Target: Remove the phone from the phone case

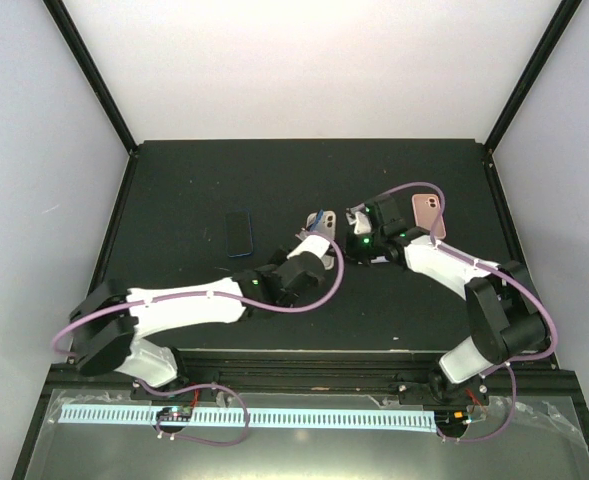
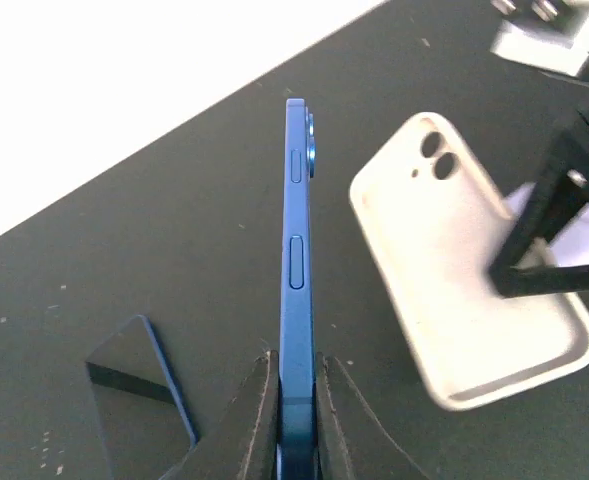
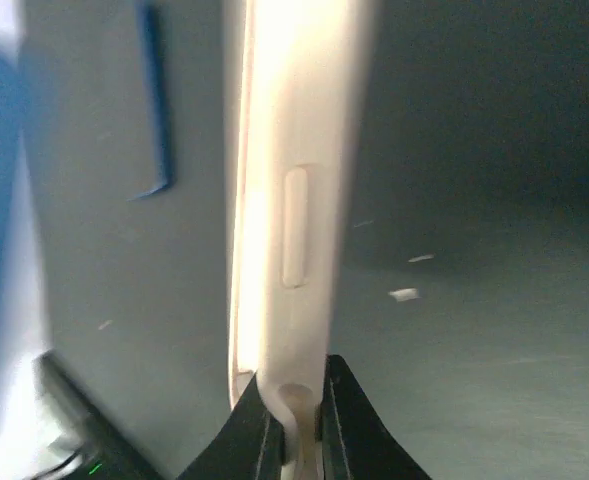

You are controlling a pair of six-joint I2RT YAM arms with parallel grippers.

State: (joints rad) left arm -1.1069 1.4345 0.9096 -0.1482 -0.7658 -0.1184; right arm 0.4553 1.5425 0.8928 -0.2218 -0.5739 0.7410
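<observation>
The phone (image 2: 295,230) is already out of the case (image 2: 454,260) (they are near each other but apart, above the table (image 2: 124,250)). The left gripper (image 2: 294,385) is clamped on the phone's edge, and the right gripper (image 3: 292,395) on the empty case. I think only putting them down is left.

Our left gripper (image 2: 296,372) pinches the phone (image 2: 295,250) edge-on; our right gripper (image 3: 294,390) pinches the phone case (image 3: 289,200). Left arm (image 1: 189,300) and right arm (image 1: 444,265) reach forward, converging.
</observation>
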